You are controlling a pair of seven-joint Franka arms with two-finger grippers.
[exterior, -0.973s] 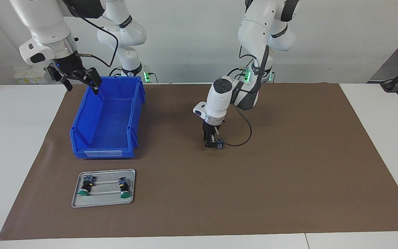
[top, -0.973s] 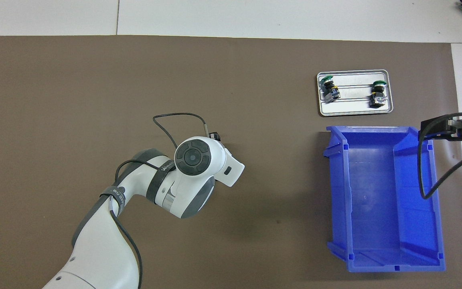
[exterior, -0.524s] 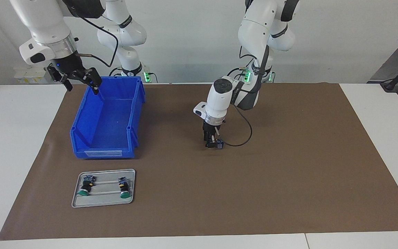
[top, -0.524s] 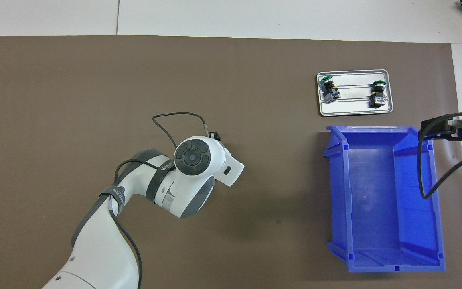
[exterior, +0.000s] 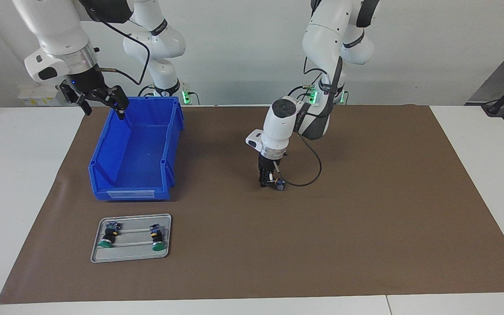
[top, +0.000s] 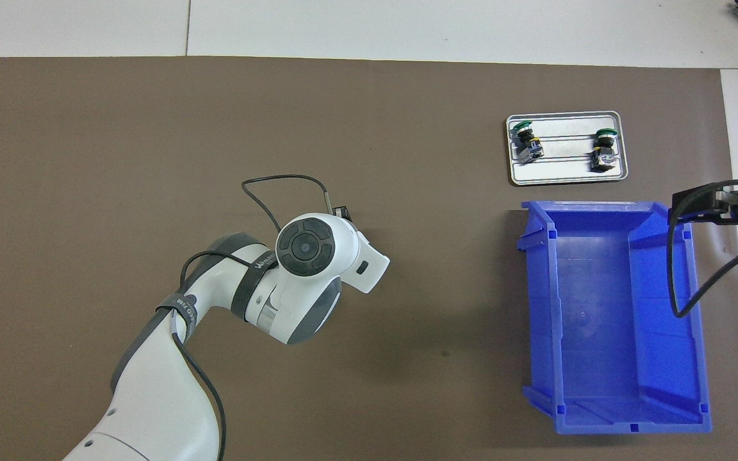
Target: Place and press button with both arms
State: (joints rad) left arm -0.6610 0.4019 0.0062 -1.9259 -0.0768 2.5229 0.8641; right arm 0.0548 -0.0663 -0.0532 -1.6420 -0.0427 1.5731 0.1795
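Observation:
My left gripper (exterior: pixel 268 181) points down at the middle of the brown mat and is shut on a button (exterior: pixel 280 185). Only the button's black body and blue end show beside the fingers, right at the mat. Its green cap is hidden. In the overhead view the left wrist covers the gripper, and a black bit of the button (top: pixel 342 211) sticks out. My right gripper (exterior: pixel 102 108) hangs open and empty over the blue bin's end nearest the tray, and it also shows in the overhead view (top: pixel 705 203).
A blue bin (exterior: pixel 103 170) stands empty at the right arm's end of the mat. Farther from the robots lies a grey tray (exterior: pixel 131 259) with two green-capped buttons (exterior: pixel 105 239) (exterior: pixel 157 241) on their sides. A black cable (exterior: pixel 311 175) loops beside the left gripper.
The left wrist has barely moved. The right arm has not moved.

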